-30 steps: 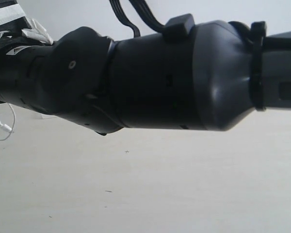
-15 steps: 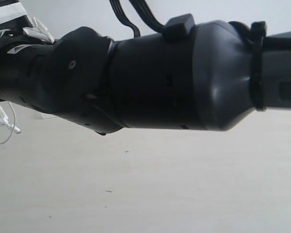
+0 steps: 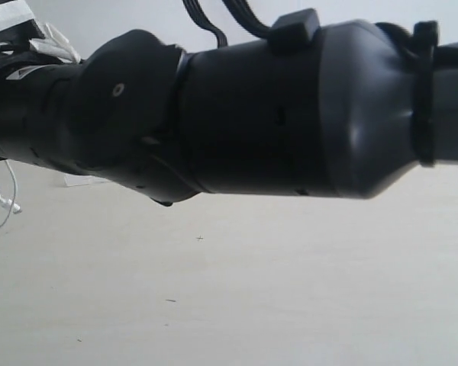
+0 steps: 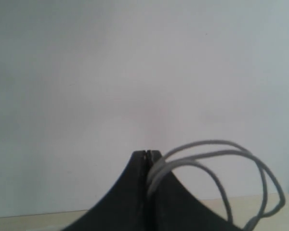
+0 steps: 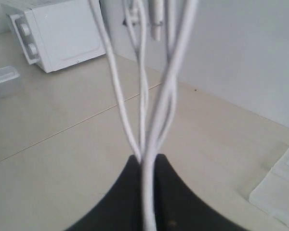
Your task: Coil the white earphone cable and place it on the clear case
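Observation:
My right gripper (image 5: 145, 159) is shut on the white earphone cable (image 5: 143, 96). Several strands rise from between its fingers, and an earbud hangs high among them. Loops of the same cable (image 4: 216, 147) arch out beside the tips of my left gripper (image 4: 147, 153), which is shut on the cable too. In the exterior view a thin loop of the cable (image 3: 1, 200) dangles at the far left edge. The clear case (image 5: 279, 185) lies flat on the table, off to one side below the right gripper. A dark arm (image 3: 252, 114) crosses the exterior view, and the fingers of both grippers are outside it.
A white box-shaped appliance with knobs (image 5: 58, 31) stands at the back of the beige table (image 5: 62, 144). Another clear plastic container (image 5: 2, 79) sits near it. A pale wall runs behind the table. The arm fills the upper half of the exterior view.
The big arm has shifted a little to the right and upward in the exterior view. The dangling cable loop and earbud at the left edge have swung slightly.

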Controlling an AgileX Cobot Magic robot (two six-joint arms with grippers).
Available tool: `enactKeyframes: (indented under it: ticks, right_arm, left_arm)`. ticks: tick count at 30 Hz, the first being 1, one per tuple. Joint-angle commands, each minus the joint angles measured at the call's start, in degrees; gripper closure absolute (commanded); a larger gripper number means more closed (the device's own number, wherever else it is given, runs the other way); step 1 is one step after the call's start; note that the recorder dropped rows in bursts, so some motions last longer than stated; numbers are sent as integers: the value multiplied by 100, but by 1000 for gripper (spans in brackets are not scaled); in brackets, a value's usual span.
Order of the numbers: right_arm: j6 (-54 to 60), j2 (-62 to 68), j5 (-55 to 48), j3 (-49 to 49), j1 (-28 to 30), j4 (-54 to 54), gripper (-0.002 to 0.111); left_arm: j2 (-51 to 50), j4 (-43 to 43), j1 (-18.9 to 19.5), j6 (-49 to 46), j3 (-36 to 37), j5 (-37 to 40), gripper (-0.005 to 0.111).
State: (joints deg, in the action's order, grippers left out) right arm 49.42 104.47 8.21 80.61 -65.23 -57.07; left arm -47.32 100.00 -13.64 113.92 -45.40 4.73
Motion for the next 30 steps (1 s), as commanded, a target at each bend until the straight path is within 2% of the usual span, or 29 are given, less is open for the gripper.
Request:
enactKeyframes:
  ticks: [1,13,21,30]
  right_arm:
    - [187,-174,-197,27,-10,25,108]
    - [288,-350,-911,15,1,49,108]
    - [303,-1020,-986,-735,265,63,108]
    - [315,-1066,-1334,-833,391,63,108]
  left_arm:
    - [23,-6,-4,-156,20,207,107]
    - [33,-6,-4,-166,401,567,107]
    - [92,-6,-4,-166,401,606,107]
    - [92,-6,-4,-106,401,59,107]
